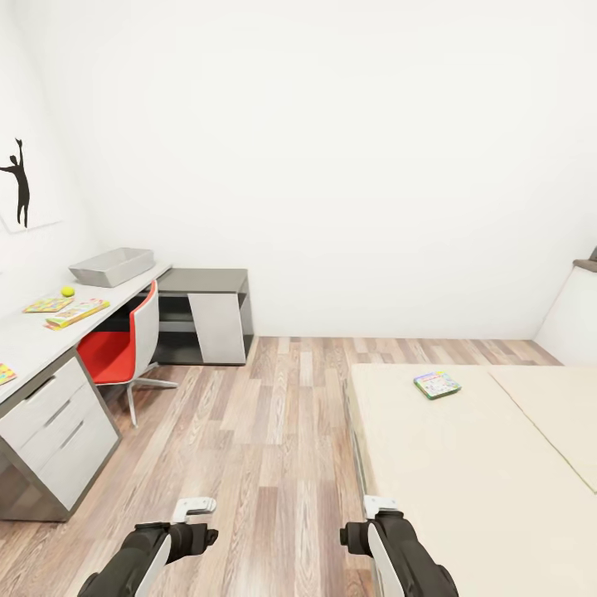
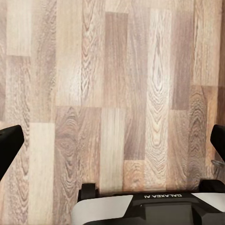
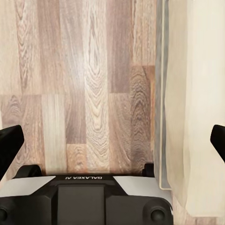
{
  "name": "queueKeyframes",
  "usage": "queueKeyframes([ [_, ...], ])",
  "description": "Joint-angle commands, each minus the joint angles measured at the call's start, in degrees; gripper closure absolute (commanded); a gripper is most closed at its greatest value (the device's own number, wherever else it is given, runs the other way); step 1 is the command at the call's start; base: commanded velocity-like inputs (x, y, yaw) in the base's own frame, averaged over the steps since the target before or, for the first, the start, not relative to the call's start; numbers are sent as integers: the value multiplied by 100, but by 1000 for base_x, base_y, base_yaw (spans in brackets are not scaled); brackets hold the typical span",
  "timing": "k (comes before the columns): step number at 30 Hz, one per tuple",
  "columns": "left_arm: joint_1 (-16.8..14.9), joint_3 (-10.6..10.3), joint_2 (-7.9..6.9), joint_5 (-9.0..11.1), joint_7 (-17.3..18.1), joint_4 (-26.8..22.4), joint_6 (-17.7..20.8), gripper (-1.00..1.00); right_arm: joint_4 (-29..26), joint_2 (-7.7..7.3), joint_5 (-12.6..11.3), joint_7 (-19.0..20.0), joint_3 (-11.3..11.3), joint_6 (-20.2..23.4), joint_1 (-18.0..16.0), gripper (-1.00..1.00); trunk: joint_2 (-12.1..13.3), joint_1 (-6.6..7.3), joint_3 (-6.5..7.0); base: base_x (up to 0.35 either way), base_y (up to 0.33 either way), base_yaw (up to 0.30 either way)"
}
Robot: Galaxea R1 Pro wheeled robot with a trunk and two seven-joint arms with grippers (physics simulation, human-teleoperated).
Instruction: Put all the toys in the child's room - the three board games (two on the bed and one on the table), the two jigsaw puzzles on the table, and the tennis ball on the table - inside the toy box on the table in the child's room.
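The toy box stands at the far end of the worktop, at about ten o'clock in the head view, close to the white wall. Just nearer than it lies the tennis ball, and beside the ball, toward eight o'clock, a small flat jigsaw puzzle. Next to that lies a longer flat colourful piece, though whether it is a board game or a puzzle cannot be told. At the picture's nine o'clock edge a further colourful corner rests on the worktop above the white drawers.

A red chair is tucked under the worktop, with a dark cabinet beyond it. Across the wood floor, at about four o'clock, one board game with a green border lies flat on the bed.

The left hand and right hand hang low at six o'clock over the floor. In both wrist views the fingers are spread wide apart with nothing between them; the right wrist view also shows the bed's edge.
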State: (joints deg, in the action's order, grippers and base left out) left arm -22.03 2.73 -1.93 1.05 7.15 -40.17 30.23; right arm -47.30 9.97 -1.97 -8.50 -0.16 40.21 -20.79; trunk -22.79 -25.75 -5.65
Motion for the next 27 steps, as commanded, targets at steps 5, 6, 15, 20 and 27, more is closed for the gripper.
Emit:
queueKeyframes([
  [5,-3,17,0,10,24,-8,36,-100,-7,2,-22,-29,-1,10,-4,-100,-13,-4,-13,0,-2,0],
  [6,-3,17,0,10,24,-8,36,-100,-7,2,-22,-27,2,7,-4,-100,-13,-4,-13,0,0,0],
  [15,-3,17,2,10,24,-8,36,-100,-7,2,-22,-15,6,-10,-4,-100,-13,-4,-13,-10,0,0],
  [20,-3,17,1,10,24,-8,36,-100,-6,2,-18,-15,7,-147,-4,-100,-13,-4,-13,-25,0,0],
  [27,-3,17,0,10,29,-8,36,-100,12,2,-14,-19,7,-258,-4,-100,-13,-4,-13,-5,0,0],
])
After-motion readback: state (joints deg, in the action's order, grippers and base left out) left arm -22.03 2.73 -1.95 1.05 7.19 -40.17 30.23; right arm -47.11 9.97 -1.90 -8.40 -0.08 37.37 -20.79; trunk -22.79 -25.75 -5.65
